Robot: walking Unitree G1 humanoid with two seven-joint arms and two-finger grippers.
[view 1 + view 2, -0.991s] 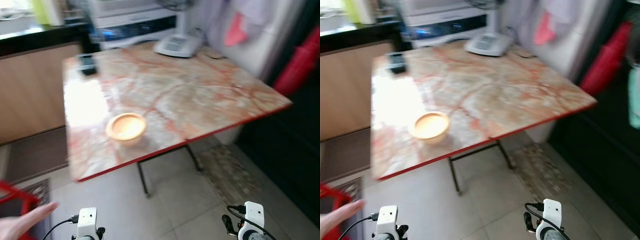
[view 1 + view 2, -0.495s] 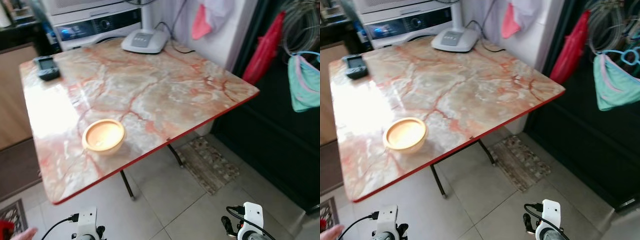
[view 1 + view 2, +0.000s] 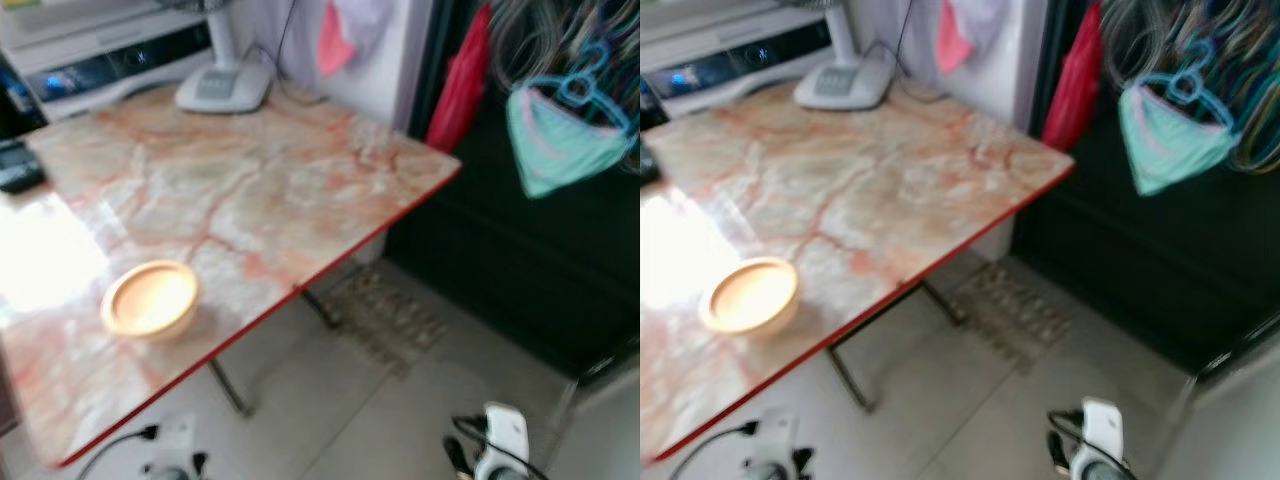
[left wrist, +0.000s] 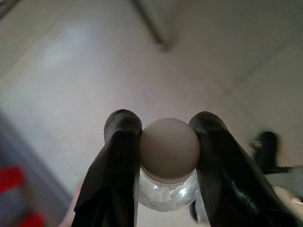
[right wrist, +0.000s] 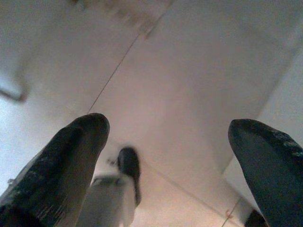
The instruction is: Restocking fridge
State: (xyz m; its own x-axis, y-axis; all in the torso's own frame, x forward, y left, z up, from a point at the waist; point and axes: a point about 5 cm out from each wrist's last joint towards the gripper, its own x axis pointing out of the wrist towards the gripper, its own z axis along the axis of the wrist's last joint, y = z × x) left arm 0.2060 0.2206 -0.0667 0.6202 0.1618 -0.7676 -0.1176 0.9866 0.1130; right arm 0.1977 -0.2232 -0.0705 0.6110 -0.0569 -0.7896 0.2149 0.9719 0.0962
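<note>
Left gripper [image 4: 169, 156]: pinching bottle [image 4: 169, 152] by the cap. Right gripper [image 5: 170, 156]: spread, empty. View swung right past table [image 3: 300, 190], bowl [image 3: 150, 298]; robot likely heading fridgeward.

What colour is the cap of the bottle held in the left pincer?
White, or off-white. The bottle cap shows best in the left wrist view, clamped in the left pincer.

Both head views are smeared by motion blur, edges soft throughout; a bright white glare patch washes out the marble table [image 3: 300, 190] at its left; the doorway [image 3: 1160, 250] on the right is dark; wrist views are dim, the floor [image 5: 189, 85] hazy, fingers [image 4: 118, 161] nearly black.
</note>
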